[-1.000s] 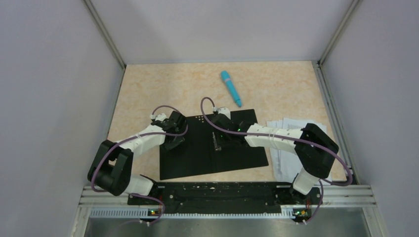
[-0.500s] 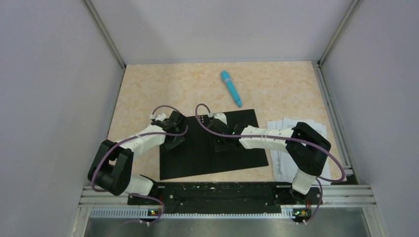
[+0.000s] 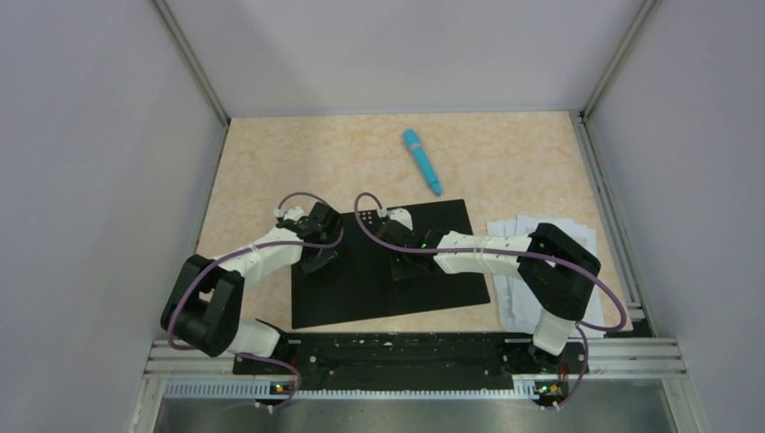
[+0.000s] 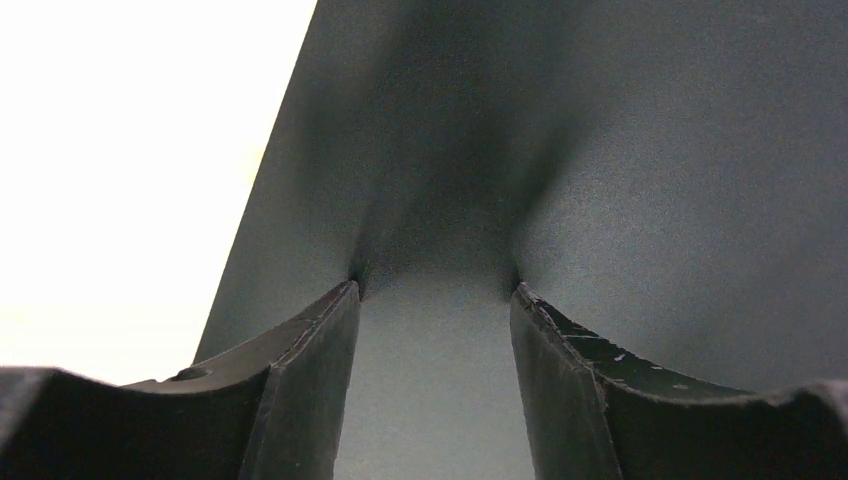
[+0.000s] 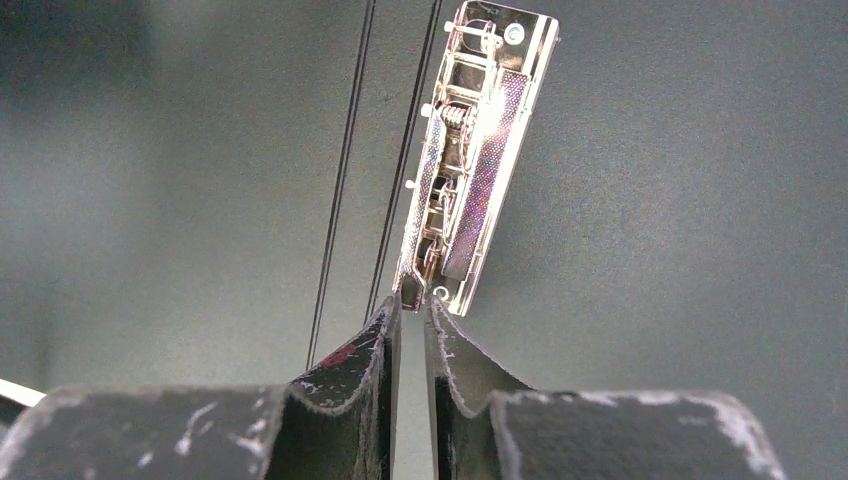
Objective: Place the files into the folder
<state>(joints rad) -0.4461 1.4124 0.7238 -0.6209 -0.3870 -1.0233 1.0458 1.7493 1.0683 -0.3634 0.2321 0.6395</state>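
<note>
Black folder [image 3: 379, 289], metal clip [image 5: 470, 150], files [image 3: 511, 303]

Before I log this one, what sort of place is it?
Probably a lab test cell: plain grey walls box in a small tabletop, with a left arm and right arm mounted on a metal rail.

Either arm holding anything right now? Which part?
Right gripper appears to pinch the near end of the open black folder's metal spine clip. Left gripper: jaws open, holding nothing.
</note>
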